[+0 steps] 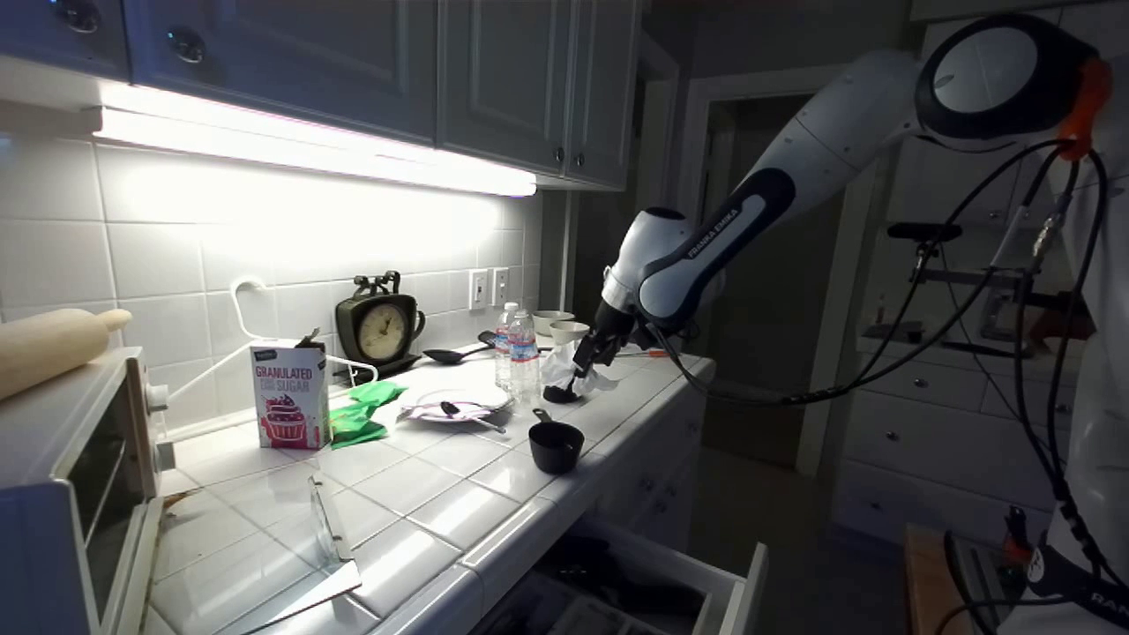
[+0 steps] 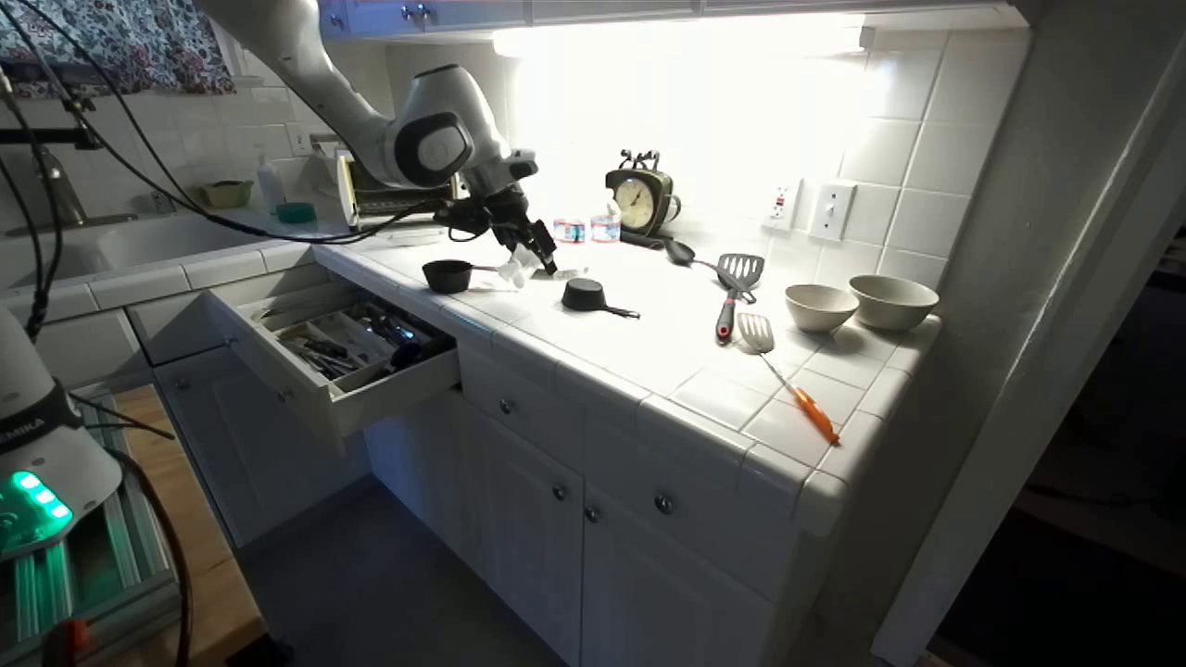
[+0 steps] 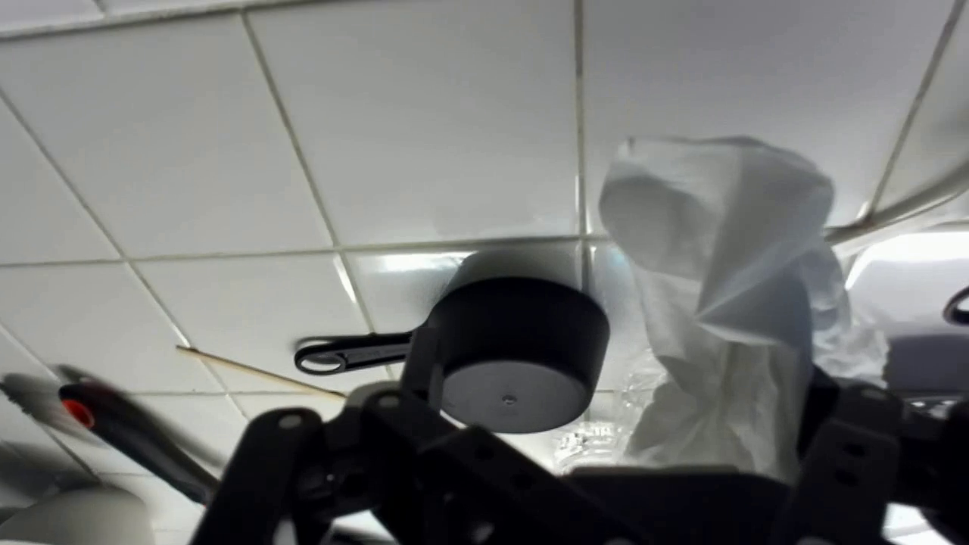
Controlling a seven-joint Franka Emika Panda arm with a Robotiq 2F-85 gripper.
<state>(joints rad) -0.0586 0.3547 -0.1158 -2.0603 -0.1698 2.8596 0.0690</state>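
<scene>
Black measuring cup [image 3: 522, 325] sits mouth down on the tiled counter [image 3: 424, 129], beside a crumpled white sheet [image 3: 719, 303]; resting flat on its rim probably keeps it steady. Gripper [image 3: 621, 378] hangs close by, fingers spread apart, clamped on nothing; can't tell whether one fingertip brushes the sheet.

Panda arm [image 2: 361, 130] stretched out & arched over, links whitish w/ blk. joint rings. In an exterior view elbow [image 1: 979, 75] = highest pt.; forearm [image 1: 714, 238], lettered FRANKA EMIKA, slopes diag. down to wrist [image 1: 642, 251], bent there. End effector [image 3: 622, 386], blk., hangs low & aims down w/ a tilt, off vert. Per wrist view jaws wide apart, big gap btwn fingers [image 3: 422, 367]. Base [image 2: 69, 463] partly cut off at edge in an exterior view, green lights [image 2: 42, 496] lit.
</scene>
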